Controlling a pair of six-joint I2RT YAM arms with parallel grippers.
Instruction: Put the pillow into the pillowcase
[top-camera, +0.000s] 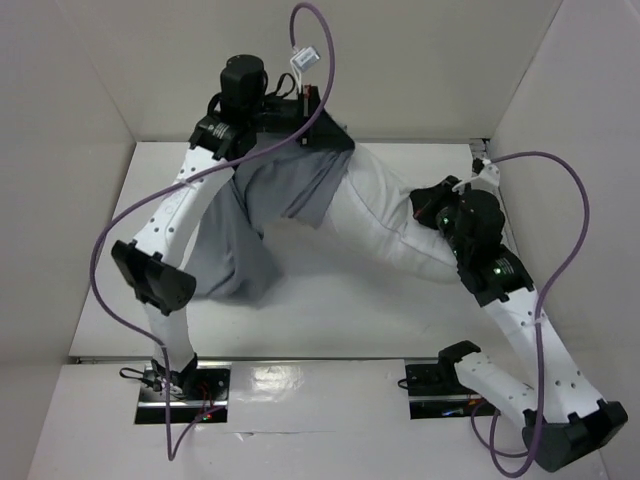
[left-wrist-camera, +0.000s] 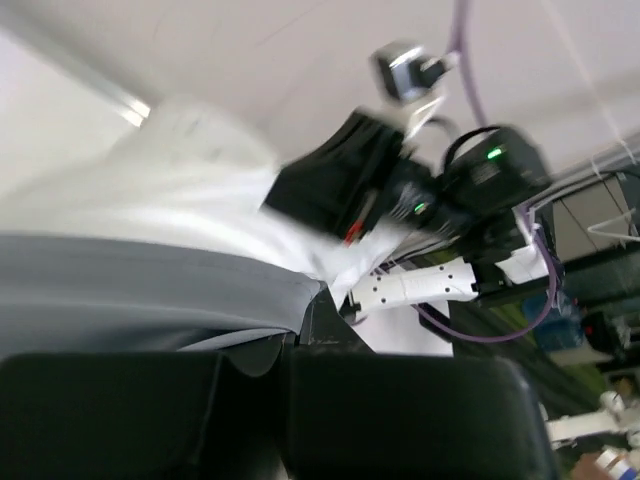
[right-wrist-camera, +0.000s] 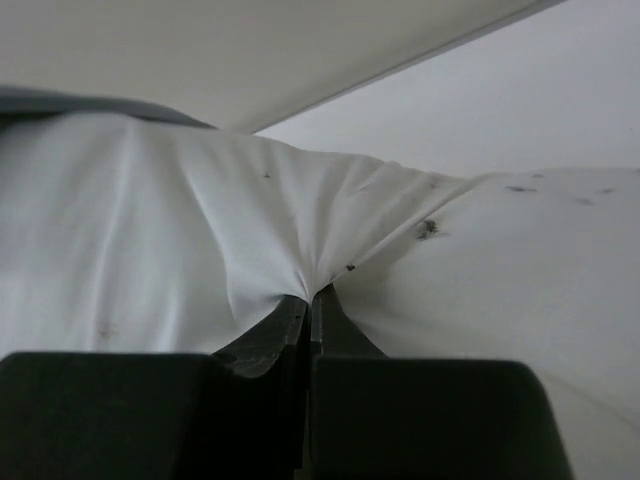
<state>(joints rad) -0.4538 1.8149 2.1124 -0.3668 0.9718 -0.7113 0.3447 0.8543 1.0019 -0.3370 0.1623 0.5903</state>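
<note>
The grey pillowcase (top-camera: 290, 190) hangs limp from my left gripper (top-camera: 328, 135), which is raised at the back of the table and shut on the cloth's upper edge. In the left wrist view the grey pillowcase (left-wrist-camera: 120, 290) runs into the closed left gripper (left-wrist-camera: 300, 318), with the white pillow (left-wrist-camera: 190, 180) behind it. The pillow (top-camera: 385, 215) lies slanted from under the grey cloth toward the right. My right gripper (top-camera: 422, 205) is shut on its right end. In the right wrist view the right gripper (right-wrist-camera: 312, 296) pinches a puckered fold of the speckled pillow (right-wrist-camera: 180, 230).
White walls close in the white table (top-camera: 330, 310) at the back (top-camera: 420, 60), left and right. Purple cables (top-camera: 330, 60) loop above both arms. The left arm's elbow (top-camera: 150, 275) hangs over the table's left side.
</note>
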